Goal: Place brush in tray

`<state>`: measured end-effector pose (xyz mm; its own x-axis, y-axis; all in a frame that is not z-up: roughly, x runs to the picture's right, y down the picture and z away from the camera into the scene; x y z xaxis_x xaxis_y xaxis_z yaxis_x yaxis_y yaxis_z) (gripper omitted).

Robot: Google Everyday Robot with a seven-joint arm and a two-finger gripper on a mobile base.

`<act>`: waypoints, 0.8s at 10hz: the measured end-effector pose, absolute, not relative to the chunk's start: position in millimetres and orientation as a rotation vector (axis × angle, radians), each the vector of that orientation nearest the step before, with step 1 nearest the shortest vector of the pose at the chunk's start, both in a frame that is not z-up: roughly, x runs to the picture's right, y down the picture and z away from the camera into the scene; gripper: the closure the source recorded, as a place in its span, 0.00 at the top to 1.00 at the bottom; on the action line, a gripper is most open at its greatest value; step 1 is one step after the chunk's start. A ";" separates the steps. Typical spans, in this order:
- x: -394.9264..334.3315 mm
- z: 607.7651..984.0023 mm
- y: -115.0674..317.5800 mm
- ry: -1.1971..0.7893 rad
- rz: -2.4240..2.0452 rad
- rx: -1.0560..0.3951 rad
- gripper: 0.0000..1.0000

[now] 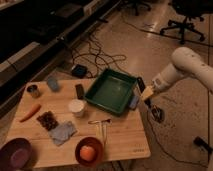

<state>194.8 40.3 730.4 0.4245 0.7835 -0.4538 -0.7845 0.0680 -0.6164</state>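
A wooden table [125, 137] fills the near side of a dim workroom, with cables [95, 57] trailing over the floor behind it. The robot's white arm [187, 62] reaches in from the right, off the table's far right corner.

The green tray [111, 92] sits at that far right side of the table, and its bottom looks bare. Nearer the front edge stand a purple bowl [15, 155] and an orange bowl [89, 152]. Between them and the tray lie a blue cloth [62, 132], a white cup [76, 106], a carrot [30, 112], a T-shaped tool [101, 125] and a black block [80, 90].

The gripper [145, 91] hangs just outside the tray's right rim, clenched on what looks like the brush [140, 83]. The brush's dark shaft sticks up and toward the tray from the fingers.

The pickup appears done, since the brush is off the table and in the robot's grasp. It is beside the tray, not over it or in it, so the placing is yet to come. By this view, the gripper has to carry the brush leftward across the rim, lower it and let go.
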 end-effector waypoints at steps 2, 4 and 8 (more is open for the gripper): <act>162.8 732.9 38.6 0.007 1.116 -0.922 0.00; 163.0 732.8 40.3 0.012 1.112 -0.921 0.00; 163.2 732.5 40.4 0.013 1.112 -0.921 0.00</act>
<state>163.2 40.4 732.5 0.4820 0.7589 -0.4380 -0.7688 0.1264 -0.6269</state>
